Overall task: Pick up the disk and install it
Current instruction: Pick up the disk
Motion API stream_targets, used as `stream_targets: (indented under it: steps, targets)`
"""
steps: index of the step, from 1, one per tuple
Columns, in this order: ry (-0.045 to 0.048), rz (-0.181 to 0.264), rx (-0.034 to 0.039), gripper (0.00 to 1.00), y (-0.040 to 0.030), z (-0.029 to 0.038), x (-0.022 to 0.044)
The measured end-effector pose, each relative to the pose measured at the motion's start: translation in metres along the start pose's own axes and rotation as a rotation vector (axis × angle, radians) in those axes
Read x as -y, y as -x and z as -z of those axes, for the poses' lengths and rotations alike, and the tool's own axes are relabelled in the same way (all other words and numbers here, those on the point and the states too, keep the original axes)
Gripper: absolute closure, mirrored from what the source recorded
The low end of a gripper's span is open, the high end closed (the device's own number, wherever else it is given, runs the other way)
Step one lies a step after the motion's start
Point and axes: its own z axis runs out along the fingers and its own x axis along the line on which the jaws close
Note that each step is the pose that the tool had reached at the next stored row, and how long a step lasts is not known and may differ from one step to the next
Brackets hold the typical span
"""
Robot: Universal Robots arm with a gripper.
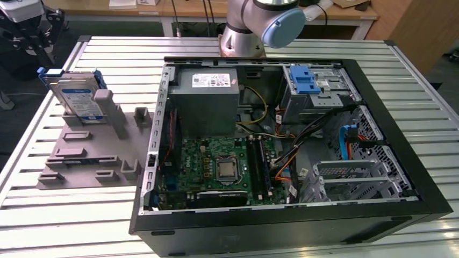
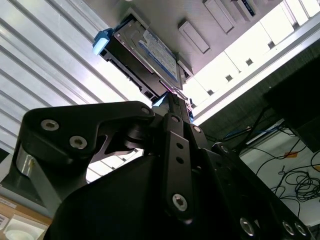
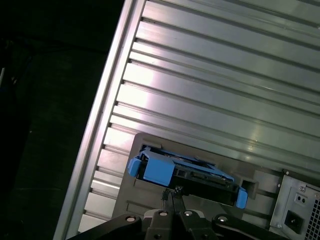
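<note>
Disk (image 1: 75,97) waits outside the machine. On the slatted worktop (image 1: 107,226) lies an open computer case (image 1: 401,209), with a grey holder (image 1: 79,156) beside it on the exterior view's left. The disk stands on edge in that holder, framed in blue. In both wrist views the gripper (image 3: 173,192) points at its edge, fingers (image 2: 175,117) narrow, tips together, holding nothing.

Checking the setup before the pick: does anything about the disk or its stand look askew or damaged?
Nothing stands out. The disk stands on edge in its grey stand, slightly tilted as the stand holds it, with no visible damage. The gripper sits close to it.
</note>
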Motion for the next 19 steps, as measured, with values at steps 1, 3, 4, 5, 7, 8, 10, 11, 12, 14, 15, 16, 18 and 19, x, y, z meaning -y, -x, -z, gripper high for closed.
stream_targets:
  steps: [1,3,4,5,7,8,10,11,12,14,15,16,18,19]
  targets:
    - [0.0000,0.000,0.0000,0.89,0.0000,0.0000,0.0000]
    - [0.0000,0.002,0.0000,0.89,0.0000,0.0000,0.0000]
    - [0.0000,0.002,-0.0001,0.89,0.0000,0.0000,0.0000]
    - [0.0000,0.003,-0.0001,0.89,0.0000,0.0000,0.0000]
    - [0.0000,0.005,-0.0002,0.89,0.0000,0.0000,0.0000]
    - [0.0000,0.005,-0.0002,0.89,0.0000,0.0000,0.0000]
    - [0.0000,0.007,-0.0003,0.89,0.0000,0.0000,0.0000]
    - [0.0000,0.007,-0.0002,0.89,0.0000,0.0000,0.0000]
    - [0.0001,0.008,-0.0003,0.89,0.0000,0.0000,0.0000]
    - [0.0001,0.009,-0.0004,0.89,0.0000,0.0000,0.0000]
    - [0.0001,0.010,-0.0004,0.89,0.0000,0.0000,0.0000]
    - [0.0001,0.011,-0.0004,0.89,0.0000,0.0000,0.0000]
    - [0.0001,0.012,-0.0005,0.89,0.0000,0.0000,0.0000]
    - [0.0001,0.013,-0.0005,0.89,0.0000,0.0000,0.0000]
